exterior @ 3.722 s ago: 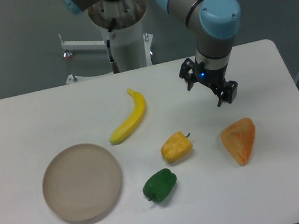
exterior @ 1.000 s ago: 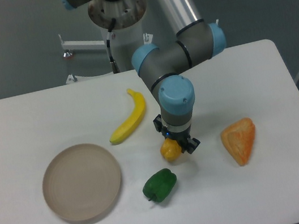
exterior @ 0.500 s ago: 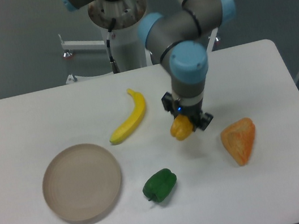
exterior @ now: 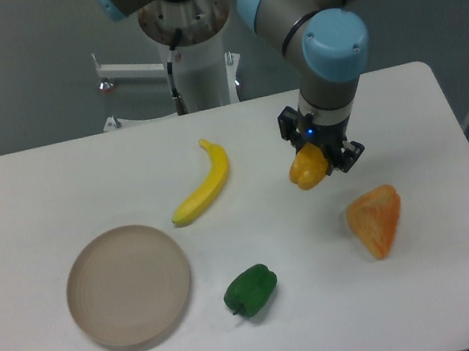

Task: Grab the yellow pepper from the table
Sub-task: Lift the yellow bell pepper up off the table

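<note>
White table [exterior: 55, 178] carries, large to small, round beige plate [exterior: 128, 286] front-left, banana [exterior: 203, 182] centre, orange wedge [exterior: 375, 219] right and green pepper [exterior: 251, 290] front-centre, all well apart and well inside the edges. Gripper [exterior: 322, 161] is clamped on the yellow pepper [exterior: 307, 168], which hangs beneath it, apparently clear of the tabletop; pick looks done. Open room w/ no obstruction on any side of the load, nearest item being the wedge below-right.
</note>
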